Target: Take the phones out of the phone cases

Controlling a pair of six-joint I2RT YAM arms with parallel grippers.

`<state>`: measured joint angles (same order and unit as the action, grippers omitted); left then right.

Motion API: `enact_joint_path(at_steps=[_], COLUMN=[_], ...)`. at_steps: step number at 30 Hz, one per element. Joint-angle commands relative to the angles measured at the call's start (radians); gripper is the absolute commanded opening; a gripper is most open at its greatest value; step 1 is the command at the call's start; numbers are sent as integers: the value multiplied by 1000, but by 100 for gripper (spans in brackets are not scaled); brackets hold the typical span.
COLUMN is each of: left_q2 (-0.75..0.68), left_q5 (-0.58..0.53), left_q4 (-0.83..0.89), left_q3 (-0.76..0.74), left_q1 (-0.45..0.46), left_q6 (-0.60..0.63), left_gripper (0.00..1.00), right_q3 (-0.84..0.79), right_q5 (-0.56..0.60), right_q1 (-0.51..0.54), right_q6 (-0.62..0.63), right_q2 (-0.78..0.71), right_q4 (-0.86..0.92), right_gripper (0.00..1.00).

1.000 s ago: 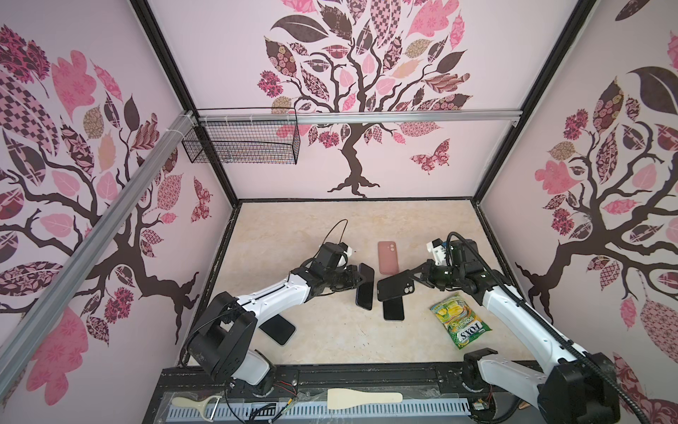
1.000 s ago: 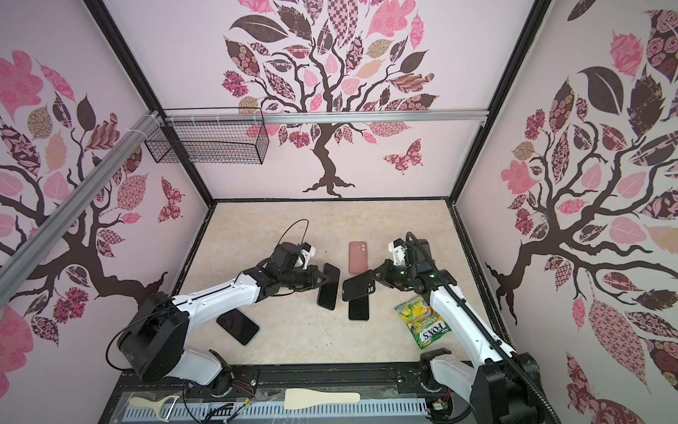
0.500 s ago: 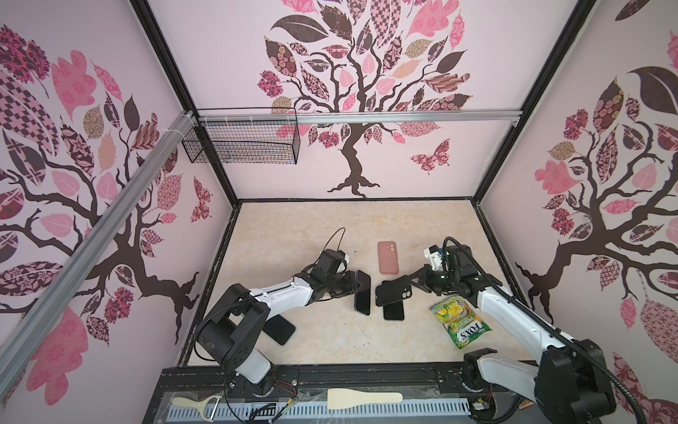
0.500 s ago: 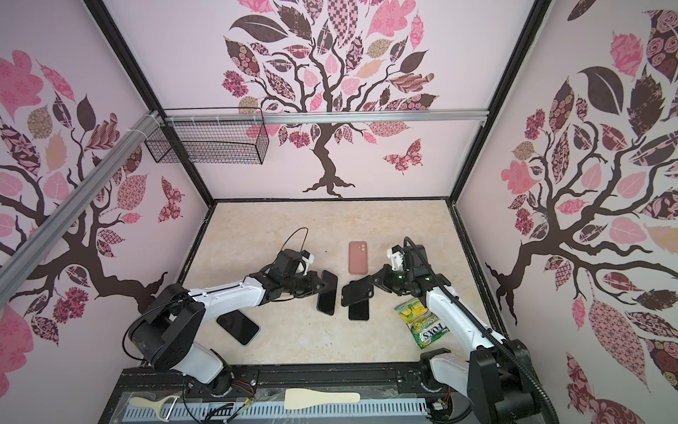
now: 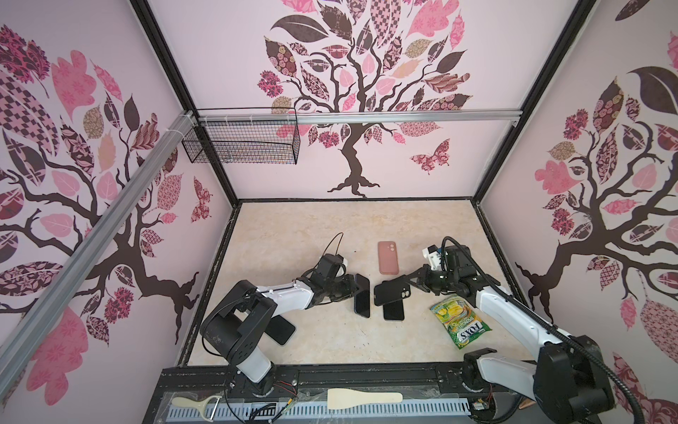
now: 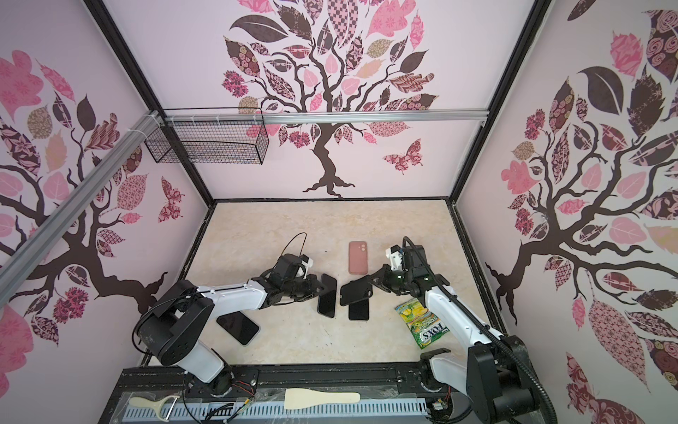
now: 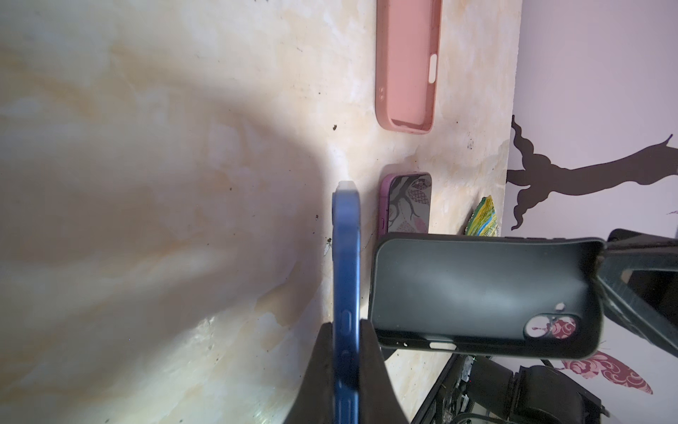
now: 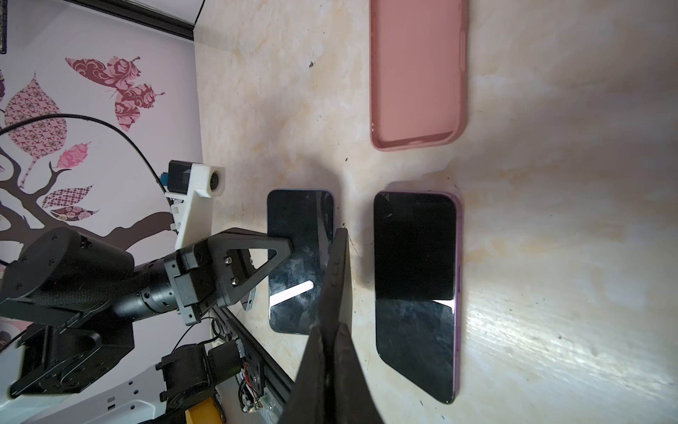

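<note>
Blue phone [image 5: 362, 298] lengthwise front-to-back, black case [image 5: 391, 292] crosswise

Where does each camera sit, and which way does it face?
Top views: high in front, facing down at the table; left arm and right arm show.
Left wrist: on left arm, facing along left end effector, shut on blue phone.
Right wrist: on right arm, facing along right end effector, shut on black case.
Both wrist views share the pink case.

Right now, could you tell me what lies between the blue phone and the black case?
Nothing: only a narrow gap over bare table parts the blue phone from the black case, seen in the left wrist view.
</note>
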<state>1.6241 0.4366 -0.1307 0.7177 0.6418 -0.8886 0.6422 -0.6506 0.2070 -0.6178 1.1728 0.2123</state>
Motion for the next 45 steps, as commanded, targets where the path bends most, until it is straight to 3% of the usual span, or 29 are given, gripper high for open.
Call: enact_joint_path(at_steps=[1,40,45], left_q2=[12,66,69], left_q5=[22,31,31], left_q4=[-99,-212,-212], left_q3=[-19,-95,-102], left_q1=[-3,-1,-2], left_q6=[-22,-67,-67], left_gripper=[0,0,7], right_q3=[-2,-16,-18], right_q5=[-18,-27,-28], right_q1=[-1,-1,-1], right_q6=[3,46,51], right_q2=[19,94,98], right_q4=[-17,-8,-7], right_gripper=[0,0,0])
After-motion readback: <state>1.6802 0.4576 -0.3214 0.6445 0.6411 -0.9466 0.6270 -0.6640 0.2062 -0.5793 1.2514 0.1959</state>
